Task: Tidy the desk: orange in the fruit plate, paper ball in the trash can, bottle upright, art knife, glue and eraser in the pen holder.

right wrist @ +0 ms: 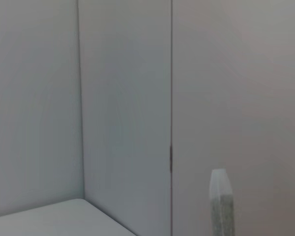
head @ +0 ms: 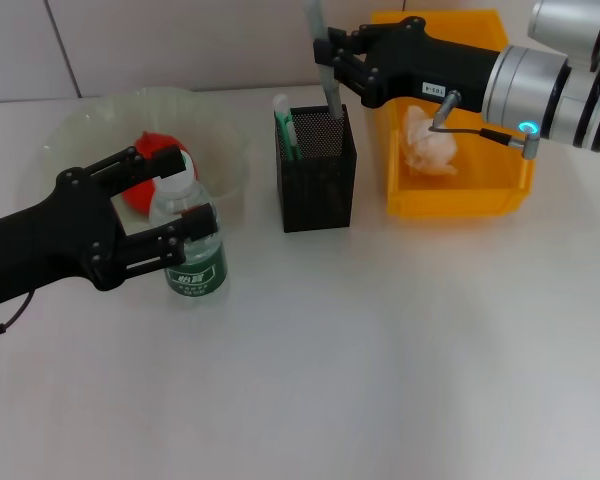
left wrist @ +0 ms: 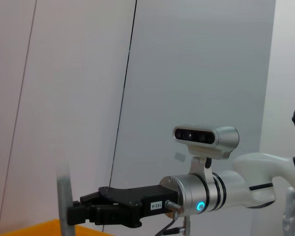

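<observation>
A clear bottle [head: 192, 255] with a green label stands upright in front of the fruit plate [head: 225, 140]. My left gripper [head: 196, 190] is open, its fingers above the bottle. The orange [head: 140, 192] lies in the plate. A black mesh pen holder [head: 318, 185] holds the green-and-white glue [head: 285, 125]. My right gripper [head: 332, 68] is shut on the grey art knife [head: 330, 95], held upright with its lower end at the holder's mouth. The left wrist view shows the right gripper [left wrist: 81, 214] and knife [left wrist: 64, 196] from afar, and the knife [right wrist: 220, 206] also appears in the right wrist view. The paper ball [head: 428, 140] lies in the yellow trash can [head: 458, 205]. The eraser is out of view.
Plate, pen holder and trash can stand in a row along the back of the white desk [head: 380, 360]. A grey wall rises right behind them. My right arm reaches across above the trash can.
</observation>
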`<state>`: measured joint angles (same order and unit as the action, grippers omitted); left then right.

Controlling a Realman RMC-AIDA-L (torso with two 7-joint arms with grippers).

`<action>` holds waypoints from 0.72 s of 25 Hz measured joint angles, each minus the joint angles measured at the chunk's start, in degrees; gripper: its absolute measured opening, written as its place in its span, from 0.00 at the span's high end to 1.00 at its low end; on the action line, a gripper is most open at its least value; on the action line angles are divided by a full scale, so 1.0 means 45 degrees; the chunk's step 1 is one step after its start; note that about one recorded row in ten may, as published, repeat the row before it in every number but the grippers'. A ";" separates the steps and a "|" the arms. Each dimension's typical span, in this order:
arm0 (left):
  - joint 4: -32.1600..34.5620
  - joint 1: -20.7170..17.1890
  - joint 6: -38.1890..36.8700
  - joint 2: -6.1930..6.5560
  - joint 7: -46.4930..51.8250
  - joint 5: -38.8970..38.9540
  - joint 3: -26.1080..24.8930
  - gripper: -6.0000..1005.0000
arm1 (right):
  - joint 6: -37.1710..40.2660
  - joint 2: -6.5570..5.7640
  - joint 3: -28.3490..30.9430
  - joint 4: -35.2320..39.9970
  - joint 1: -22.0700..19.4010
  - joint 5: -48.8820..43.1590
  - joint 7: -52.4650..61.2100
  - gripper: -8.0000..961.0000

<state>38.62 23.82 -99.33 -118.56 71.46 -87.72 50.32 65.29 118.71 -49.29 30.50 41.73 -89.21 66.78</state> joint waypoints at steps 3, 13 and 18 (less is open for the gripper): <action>-0.0010 -0.0001 0.0001 -0.0001 -0.0006 0.0000 0.0019 0.20 | -0.0014 -0.0034 0.0014 -0.0026 -0.0024 0.0029 -0.0005 0.86; -0.0143 -0.0002 0.0002 -0.0001 -0.0088 0.0000 0.0046 0.20 | -0.0412 -0.0066 -0.0108 -0.0270 0.0247 -0.0027 0.0294 0.86; -0.0435 0.0006 -0.0001 -0.0001 -0.0375 0.0000 0.0064 0.20 | -0.0740 -0.0070 -0.0122 -0.0779 0.0482 -0.0050 0.0202 0.86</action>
<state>36.67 23.85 -99.34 -118.56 69.78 -87.72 50.61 61.96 118.39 -49.83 26.99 43.90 -89.43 67.69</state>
